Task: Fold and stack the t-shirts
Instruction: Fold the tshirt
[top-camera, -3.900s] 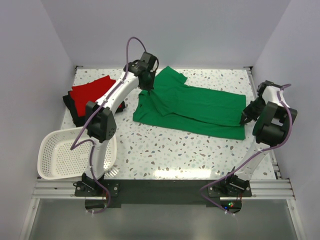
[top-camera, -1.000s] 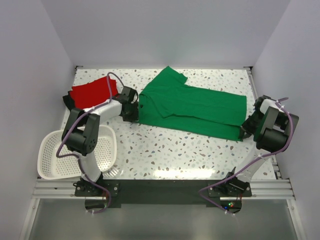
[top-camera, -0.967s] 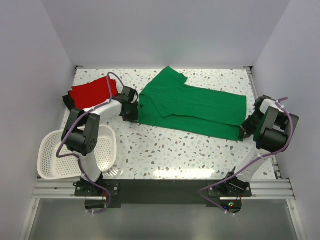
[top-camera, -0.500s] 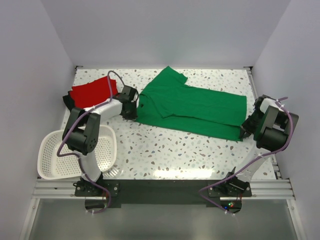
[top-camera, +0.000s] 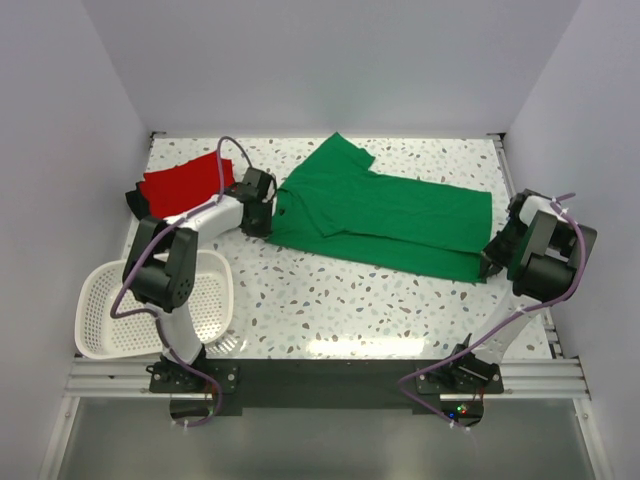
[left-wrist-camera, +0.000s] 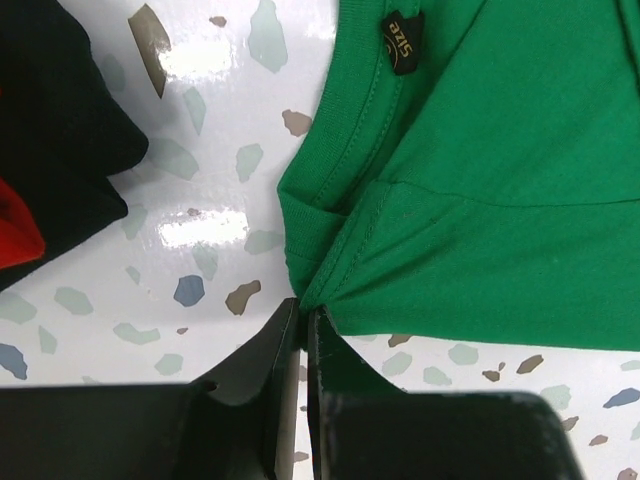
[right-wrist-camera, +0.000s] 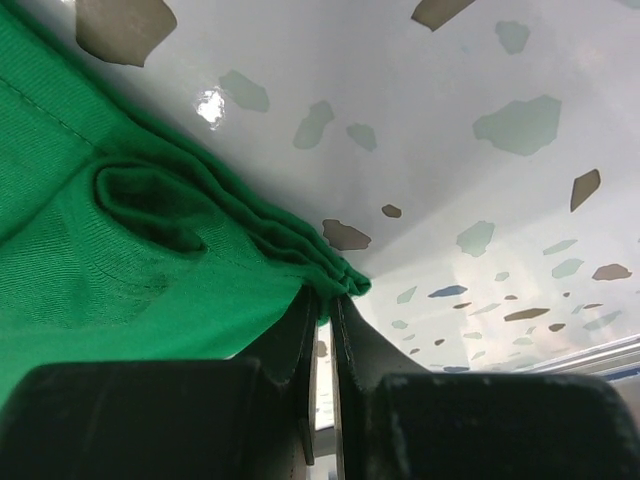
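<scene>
The bright green t-shirt (top-camera: 390, 212) lies spread across the middle of the table, folded lengthwise. My left gripper (top-camera: 268, 222) is at its left end, shut on the bunched edge below the collar (left-wrist-camera: 330, 260). My right gripper (top-camera: 486, 266) is at the near right corner, shut on a pinch of green cloth (right-wrist-camera: 330, 275). In the wrist views the left gripper (left-wrist-camera: 303, 306) and the right gripper (right-wrist-camera: 325, 296) both show jaws pressed together with cloth between the tips. The red t-shirt (top-camera: 180, 180) lies folded on the black t-shirt (top-camera: 132, 202) at the far left.
A white slotted basket (top-camera: 105, 320) stands at the near left by the left arm's base. The black shirt's edge (left-wrist-camera: 60, 130) is close to the left of my left gripper. The table's right rim (top-camera: 505, 170) runs just beyond my right gripper.
Both grippers have closed on the green t-shirt's ends. The left gripper has shifted slightly toward the near side.
</scene>
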